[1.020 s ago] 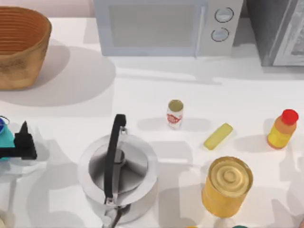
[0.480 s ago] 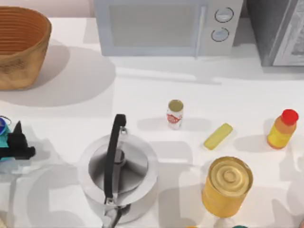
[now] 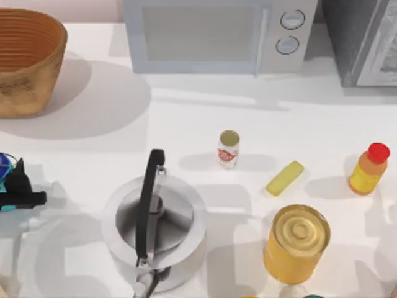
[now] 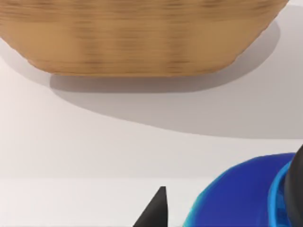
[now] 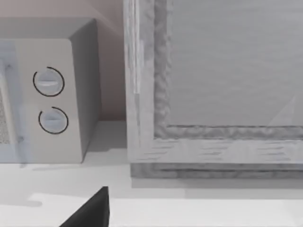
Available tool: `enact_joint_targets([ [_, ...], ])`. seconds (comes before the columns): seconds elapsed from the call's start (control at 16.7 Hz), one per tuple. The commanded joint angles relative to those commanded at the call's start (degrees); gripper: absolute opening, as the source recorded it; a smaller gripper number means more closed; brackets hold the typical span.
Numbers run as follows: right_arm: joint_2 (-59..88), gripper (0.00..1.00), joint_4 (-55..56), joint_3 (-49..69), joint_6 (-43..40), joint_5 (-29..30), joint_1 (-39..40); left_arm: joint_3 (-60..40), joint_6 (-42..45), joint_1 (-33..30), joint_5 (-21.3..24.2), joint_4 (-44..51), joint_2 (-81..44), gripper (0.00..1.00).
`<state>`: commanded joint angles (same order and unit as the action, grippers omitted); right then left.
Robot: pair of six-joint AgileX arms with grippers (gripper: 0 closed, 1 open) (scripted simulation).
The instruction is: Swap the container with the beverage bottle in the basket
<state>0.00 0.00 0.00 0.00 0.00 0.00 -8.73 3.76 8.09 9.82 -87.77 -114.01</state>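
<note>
Our left gripper (image 3: 13, 191) has stayed at the tabletop's (image 3: 186, 118) left edge over the last second, its jaws closing on the container (image 3: 5, 166), so we judge the swap only just begun. Its jaws pinch the teal cup with its dark blue rim (image 4: 246, 194). The beverage bottle (image 3: 228, 149), white with red print and a dull-gold top, stands mid-table untouched. Our right arm sits parked; its jaws we cannot tell.

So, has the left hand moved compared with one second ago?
No. In the top view the left hand has stayed at the table's left edge, only closing its jaws on the container.
</note>
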Motion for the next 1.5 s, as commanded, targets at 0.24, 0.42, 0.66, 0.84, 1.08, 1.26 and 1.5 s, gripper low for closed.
enact_joint_targets([
  [0.24, 0.0, 1.0, 0.0, 0.0, 0.0, 0.0, 0.0, 0.0, 0.0, 0.0, 0.0, 0.0, 0.0, 0.0],
  [0.42, 0.0, 1.0, 0.0, 0.0, 0.0, 0.0, 0.0, 0.0, 0.0, 0.0, 0.0, 0.0, 0.0, 0.0],
  [0.66, 0.0, 1.0, 0.0, 0.0, 0.0, 0.0, 0.0, -0.78, 0.42, 1.7, 0.26, 1.88, 1.7, 0.0],
  [0.84, 0.0, 1.0, 0.0, 0.0, 0.0, 0.0, 0.0, -4.4, 1.56, 6.87, 1.22, 9.12, 7.77, 0.0],
  [1.08, 0.0, 1.0, 0.0, 0.0, 0.0, 0.0, 0.0, -13.68, 3.17, 14.28, 2.91, 24.99, 18.39, 0.0],
  [1.26, 0.0, 1.0, 0.0, 0.0, 0.0, 0.0, 0.0, -23.37, 3.76, 16.59, 4.13, 39.44, 24.16, 0.0],
  [1.5, 0.0, 1.0, 0.0, 0.0, 0.0, 0.0, 0.0, -38.5, 3.46, 14.34, 4.91, 59.48, 26.32, 0.0],
])
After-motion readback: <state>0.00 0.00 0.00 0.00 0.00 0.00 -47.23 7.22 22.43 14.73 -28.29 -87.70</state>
